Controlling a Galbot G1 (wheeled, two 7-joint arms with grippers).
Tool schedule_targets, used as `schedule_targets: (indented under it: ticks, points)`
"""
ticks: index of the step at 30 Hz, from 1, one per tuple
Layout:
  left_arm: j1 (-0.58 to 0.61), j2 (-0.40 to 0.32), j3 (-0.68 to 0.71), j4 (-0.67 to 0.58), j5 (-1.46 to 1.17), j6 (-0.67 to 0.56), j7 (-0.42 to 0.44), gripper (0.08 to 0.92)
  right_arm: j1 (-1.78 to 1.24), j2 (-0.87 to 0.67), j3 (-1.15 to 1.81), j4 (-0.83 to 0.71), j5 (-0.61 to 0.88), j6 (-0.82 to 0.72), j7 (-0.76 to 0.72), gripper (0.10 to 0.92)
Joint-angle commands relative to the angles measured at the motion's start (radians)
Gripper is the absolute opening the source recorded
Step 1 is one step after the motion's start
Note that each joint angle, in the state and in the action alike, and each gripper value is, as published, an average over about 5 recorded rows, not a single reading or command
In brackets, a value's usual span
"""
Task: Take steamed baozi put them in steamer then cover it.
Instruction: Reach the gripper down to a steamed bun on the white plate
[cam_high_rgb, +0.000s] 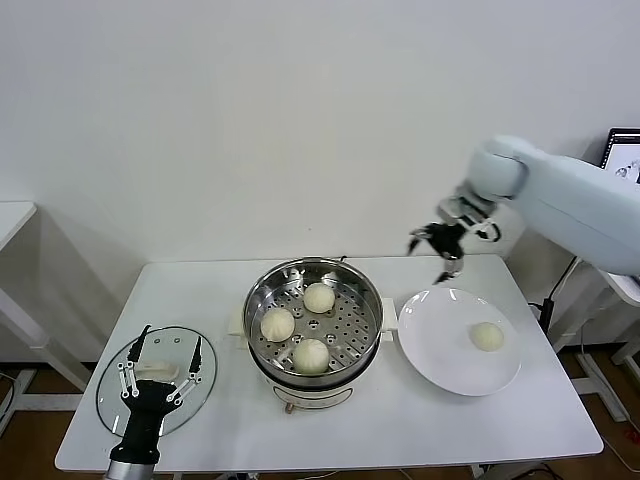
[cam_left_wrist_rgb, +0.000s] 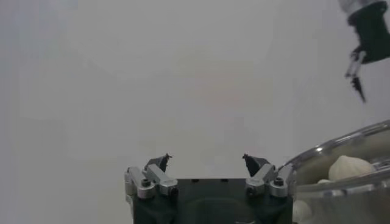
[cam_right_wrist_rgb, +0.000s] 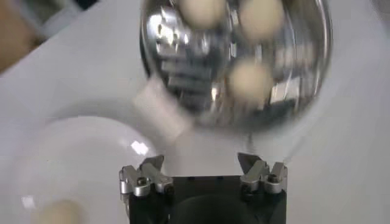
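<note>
The open, empty right claw (cam_high_rgb: 445, 243) could squash or nudge the last bun (cam_high_rgb: 487, 336) off the plate (cam_high_rgb: 440, 352) if it closes off-centre.

White plate (cam_high_rgb: 440, 350) on white table (cam_high_rgb: 200, 290) — monitor (cam_high_rgb: 622, 152) beyond.

Even, bright light filled the head view, with soft shadows on the tabletop (cam_high_rgb: 400, 420). The steamer (cam_right_wrist_rgb: 237, 61) looked smeared by blur in the right wrist view (glare streaked its steel).

Right gripper (cam_high_rgb: 445, 243) raised with fingers spread; left gripper (cam_high_rgb: 160, 365) raised too, fingers spread
</note>
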Motion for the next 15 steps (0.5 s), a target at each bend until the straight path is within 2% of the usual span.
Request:
schedule_targets:
  ticks: [1,7,15]
  points:
    - [0.004,-0.001,-0.004,0.001,0.001,0.0,0.0,0.823,-0.218,-0.135,0.044,-0.237,0.007,-0.141,0.021,0.823]
    - [0.011,-0.003,-0.01,0.002,0.002,0.0,0.001,0.823,-0.323,-0.12,0.093,-0.251,-0.048,-0.134,0.068,0.823]
    - [0.014,-0.005,-0.015,-0.001,0.002,0.0,0.001,0.823,-0.368,-0.066,0.115,-0.283,-0.04,-0.147,0.115,0.823]
